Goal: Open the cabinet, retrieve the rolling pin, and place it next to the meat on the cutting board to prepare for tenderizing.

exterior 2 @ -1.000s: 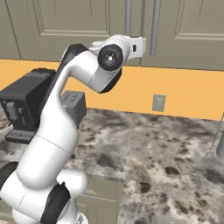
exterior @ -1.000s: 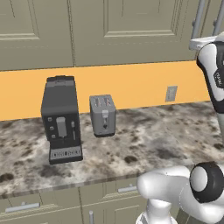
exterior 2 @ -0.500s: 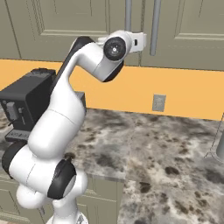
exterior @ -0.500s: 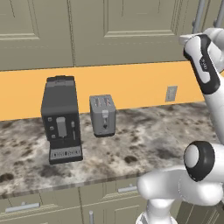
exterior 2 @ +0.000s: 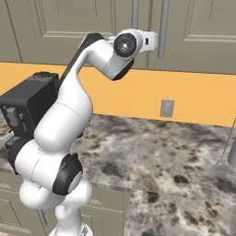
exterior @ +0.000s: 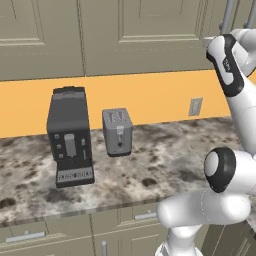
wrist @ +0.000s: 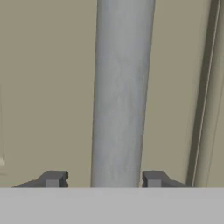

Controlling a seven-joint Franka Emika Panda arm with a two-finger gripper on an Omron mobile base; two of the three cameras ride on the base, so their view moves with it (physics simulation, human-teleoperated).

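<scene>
The cabinet (exterior 2: pixel 203 27) is a taupe wall unit above the counter, its doors closed. My gripper (exterior 2: pixel 156 42) is raised to the left-hand one of two long vertical grey bar handles (exterior 2: pixel 162 23). In the hand view the handle (wrist: pixel 122 87) runs upright between my two dark fingertips, my gripper (wrist: pixel 103 179) straddling it. The right fingertip (wrist: pixel 154 178) sits against the bar, while the left fingertip (wrist: pixel 53 178) stands a small gap away. The rolling pin, the meat and the cutting board are out of view.
On the speckled stone counter (exterior: pixel 165 160) stand a black coffee machine (exterior: pixel 70 135) and a grey toaster (exterior: pixel 118 131). A wall socket (exterior: pixel 195 106) sits on the orange backsplash. Drawer fronts run below the counter edge. A grey upright object (exterior 2: pixel 230 152) is cut off at the right edge.
The arm has stretched forward and up, bringing the hand onto the cabinet handle. The jaws have narrowed around the bar.
</scene>
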